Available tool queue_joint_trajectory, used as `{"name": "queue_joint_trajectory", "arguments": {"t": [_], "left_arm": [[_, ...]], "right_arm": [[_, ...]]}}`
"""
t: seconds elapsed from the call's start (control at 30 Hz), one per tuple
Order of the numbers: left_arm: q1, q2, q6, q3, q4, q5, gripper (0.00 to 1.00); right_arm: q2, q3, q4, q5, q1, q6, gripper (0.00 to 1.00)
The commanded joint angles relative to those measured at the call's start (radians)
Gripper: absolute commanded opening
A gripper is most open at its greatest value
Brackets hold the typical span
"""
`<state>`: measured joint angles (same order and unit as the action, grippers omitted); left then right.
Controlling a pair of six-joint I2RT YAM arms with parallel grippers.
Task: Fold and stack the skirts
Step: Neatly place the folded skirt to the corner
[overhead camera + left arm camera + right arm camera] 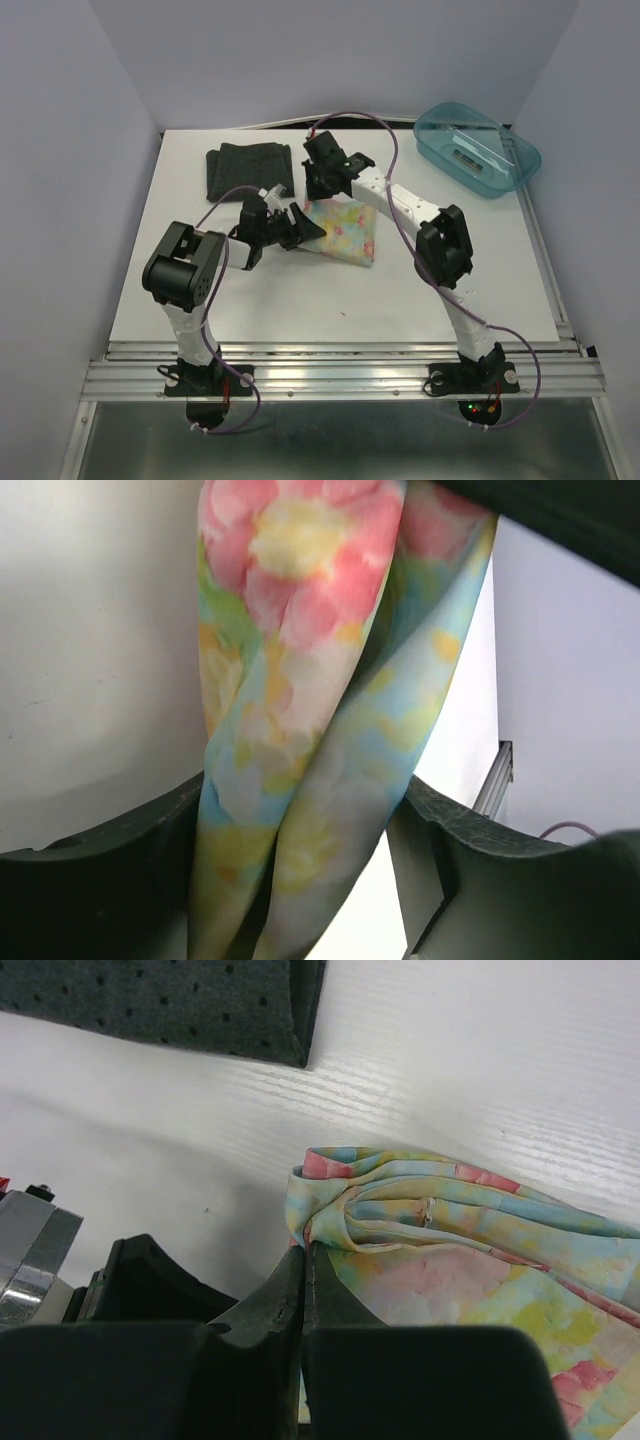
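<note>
The floral skirt [347,232] lies partly folded near the table's middle. The same cloth fills the left wrist view, where a fold of the floral skirt [300,680] runs between the fingers of my left gripper [300,790]. That gripper's jaws are open, with a gap showing beside the right finger [480,870]. My right gripper [306,1250] is shut on a bunched corner of the floral skirt [440,1260] at its far left end. From above, my left gripper [300,226] meets the skirt's left edge and my right gripper [318,190] its far corner. The dark skirt [246,170] lies folded at the back left.
A translucent teal bin [478,150] sits at the back right corner of the white table [300,300]. The dark skirt [170,1000] lies just beyond the right gripper. Pale grey walls close in the left, back and right sides.
</note>
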<state>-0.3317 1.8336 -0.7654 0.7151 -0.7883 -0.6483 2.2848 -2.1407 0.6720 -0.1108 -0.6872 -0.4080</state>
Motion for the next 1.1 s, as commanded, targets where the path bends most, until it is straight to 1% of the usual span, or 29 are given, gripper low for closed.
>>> {"name": "queue_joint_trajectory", "arguments": {"t": [0.0,0.07,0.17,0.23,0.33,0.37,0.4,0.43,0.47,0.5,0.53,0.57,0.6,0.63,0.67,0.7,0.73,0.77,0.8,0.83,0.93,0.97,1.0,1.03,1.07], "left_arm": [[0.003,-0.004,-0.011,0.032,-0.089,0.015,0.75],[0.003,0.001,-0.012,0.027,-0.095,0.016,0.77],[0.003,0.007,-0.011,0.023,-0.1,0.024,0.77],[0.003,0.013,-0.006,0.024,-0.101,0.027,0.75],[0.005,0.018,0.006,0.027,-0.098,0.054,0.61],[0.005,0.015,0.021,0.033,-0.073,0.067,0.48],[0.003,0.003,0.046,0.043,-0.049,0.084,0.4],[0.0,-0.005,0.117,0.078,-0.008,0.135,0.23],[0.0,-0.01,0.118,0.111,0.045,0.168,0.23],[-0.007,-0.007,0.205,0.194,0.183,0.203,0.1],[-0.013,0.006,0.253,0.195,0.254,0.228,0.06],[-0.018,0.018,0.297,0.29,0.391,0.281,0.01],[-0.027,0.048,0.369,0.337,0.447,0.317,0.0],[-0.032,0.062,0.403,0.419,0.492,0.34,0.0],[-0.038,0.075,0.437,0.463,0.535,0.395,0.0],[-0.046,0.104,0.471,0.503,0.619,0.427,0.0],[-0.059,0.119,0.532,0.548,0.659,0.453,0.0],[-0.066,0.133,0.563,0.626,0.72,0.504,0.0],[-0.07,0.157,0.589,0.662,0.741,0.531,0.0],[-0.072,0.167,0.63,0.716,0.759,0.571,0.0],[-0.072,0.22,0.693,0.822,0.814,0.625,0.0],[-0.07,0.236,0.737,0.89,0.839,0.637,0.0],[-0.069,0.26,0.758,0.923,0.851,0.638,0.0],[-0.063,0.271,0.793,0.993,0.865,0.669,0.0],[-0.06,0.279,0.808,1.023,0.88,0.665,0.0]], "right_arm": [[0.001,-0.012,-0.038,0.033,-0.008,-0.02,0.01],[0.004,-0.015,-0.04,0.037,-0.008,-0.022,0.01],[0.005,-0.019,-0.042,0.04,-0.008,-0.028,0.01],[0.007,-0.021,-0.041,0.042,-0.008,-0.029,0.0],[0.008,-0.022,-0.041,0.04,-0.008,-0.028,0.01],[0.007,-0.024,-0.04,0.037,-0.008,-0.017,0.01],[0.01,-0.025,-0.04,0.031,0.001,-0.008,0.01],[0.013,-0.03,-0.04,0.026,0.002,-0.002,0.11],[0.012,-0.031,-0.04,0.017,0.002,0.0,0.23],[0.001,-0.028,-0.04,-0.007,0.015,0.006,0.52],[0.001,-0.028,-0.041,-0.015,0.024,0.009,0.52],[-0.013,-0.03,-0.042,-0.026,0.035,0.011,0.78],[-0.021,-0.03,-0.04,-0.055,0.061,0.021,0.87],[-0.031,-0.031,-0.041,-0.067,0.078,0.024,0.98],[-0.053,-0.03,-0.042,-0.078,0.096,0.029,1.0],[-0.065,-0.027,-0.042,-0.099,0.118,0.043,1.0],[-0.079,-0.021,-0.043,-0.102,0.161,0.05,1.0],[-0.105,-0.015,-0.043,-0.107,0.184,0.063,1.0],[-0.12,-0.005,-0.043,-0.112,0.207,0.066,1.0],[-0.134,0.02,-0.042,-0.109,0.256,0.069,1.0],[-0.197,0.08,-0.042,-0.086,0.319,0.078,1.0],[-0.211,0.131,-0.042,-0.076,0.348,0.083,1.0],[-0.241,0.155,-0.042,-0.069,0.359,0.086,1.0],[-0.255,0.181,-0.043,-0.069,0.359,0.09,1.0],[-0.271,0.232,-0.046,-0.067,0.371,0.098,1.0]]}}
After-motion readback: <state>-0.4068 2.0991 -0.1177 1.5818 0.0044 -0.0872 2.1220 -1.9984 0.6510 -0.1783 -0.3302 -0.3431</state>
